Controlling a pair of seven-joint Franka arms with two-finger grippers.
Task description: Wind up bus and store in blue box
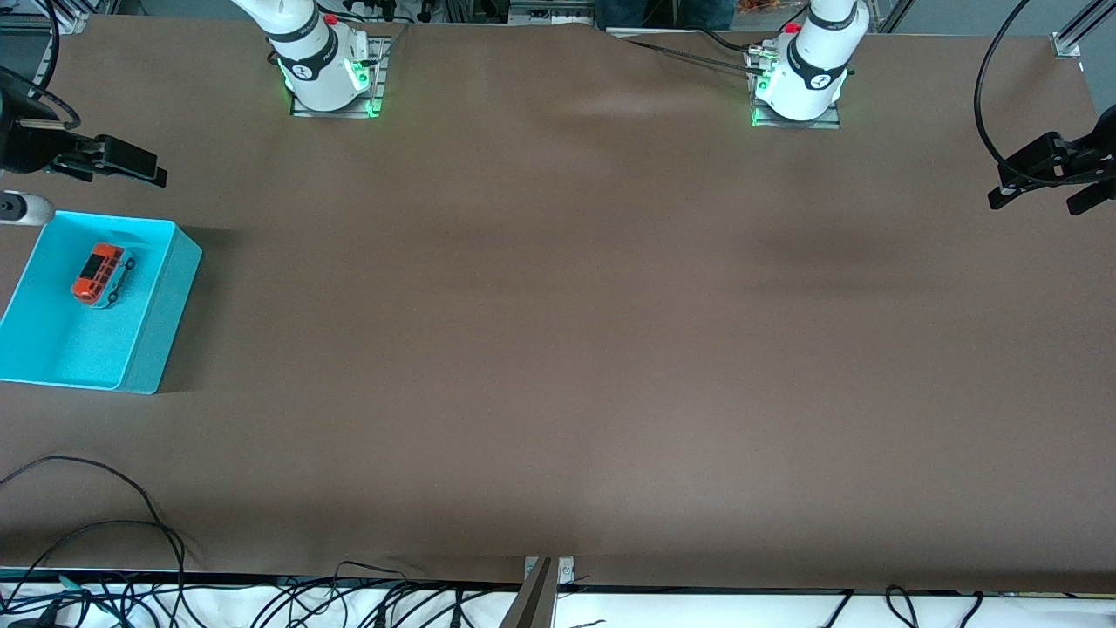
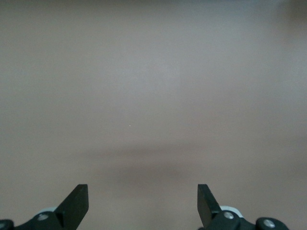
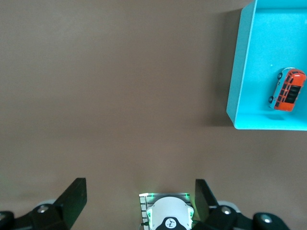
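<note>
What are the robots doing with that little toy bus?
Right now neither robot arm is touching anything. The bus already sits inside the blue box, at the right arm's end of the table. The right gripper is open and empty, up above the bare table beside the box. The left gripper is open and empty too, waiting over bare table at the left arm's end. The storing looks done.

Left end effector (image 2: 143, 203): raised, fingers spread, empty. Right end effector (image 3: 140, 199): raised, fingers spread, empty. The left arm waits; the right arm is moving.
</note>
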